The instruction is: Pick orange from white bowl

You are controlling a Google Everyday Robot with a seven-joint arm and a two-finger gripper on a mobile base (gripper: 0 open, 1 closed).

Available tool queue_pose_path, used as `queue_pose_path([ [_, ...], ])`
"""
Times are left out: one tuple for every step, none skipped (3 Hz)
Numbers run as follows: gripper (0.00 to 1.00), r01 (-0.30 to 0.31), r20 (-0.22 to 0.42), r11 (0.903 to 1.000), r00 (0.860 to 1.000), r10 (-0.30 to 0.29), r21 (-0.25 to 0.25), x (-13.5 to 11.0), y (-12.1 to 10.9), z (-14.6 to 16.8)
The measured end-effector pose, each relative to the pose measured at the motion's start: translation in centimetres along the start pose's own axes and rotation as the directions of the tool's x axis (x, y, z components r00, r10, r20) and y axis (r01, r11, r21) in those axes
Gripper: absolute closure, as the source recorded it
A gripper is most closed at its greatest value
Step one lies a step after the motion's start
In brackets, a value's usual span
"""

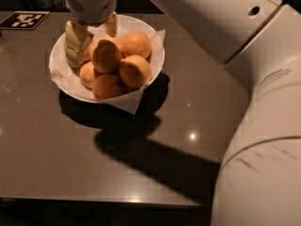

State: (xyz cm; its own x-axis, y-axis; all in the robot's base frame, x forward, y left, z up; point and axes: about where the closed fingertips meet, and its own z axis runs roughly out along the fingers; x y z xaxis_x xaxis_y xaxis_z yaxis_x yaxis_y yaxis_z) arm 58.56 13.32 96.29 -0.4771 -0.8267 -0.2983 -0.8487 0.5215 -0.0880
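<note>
The white bowl (60,81), lined with crinkled white paper, stands at the back left of the dark table and holds a pile of several oranges. A large orange (106,55) lies on top of the pile, with others around it (135,71); I cannot make out a stem dot on any of them. My gripper (93,36) hangs over the back-left part of the bowl, open. Its left finger (75,44) reaches down beside the pile on the left. Its right finger (111,25) is behind the top orange. It holds nothing.
A black-and-white marker tag (23,20) lies at the table's back left corner. My white arm (254,79) fills the right side of the view. The table's front edge (103,201) runs along the bottom. The arm's shadow falls across the table's middle.
</note>
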Motion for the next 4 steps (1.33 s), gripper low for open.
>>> queue_pose_path([
  [0.20,-0.004,-0.028,1.0000,1.000,0.004,-0.005,0.0,0.0,1.2],
  [0.20,-0.015,-0.061,0.9999,0.998,0.015,-0.004,0.6,-0.3,2.7],
  [0.17,-0.027,-0.090,0.9996,0.996,0.028,0.011,1.7,-1.1,3.8],
  [0.35,0.002,-0.091,0.9972,0.996,0.005,0.074,2.0,-1.1,4.2],
])
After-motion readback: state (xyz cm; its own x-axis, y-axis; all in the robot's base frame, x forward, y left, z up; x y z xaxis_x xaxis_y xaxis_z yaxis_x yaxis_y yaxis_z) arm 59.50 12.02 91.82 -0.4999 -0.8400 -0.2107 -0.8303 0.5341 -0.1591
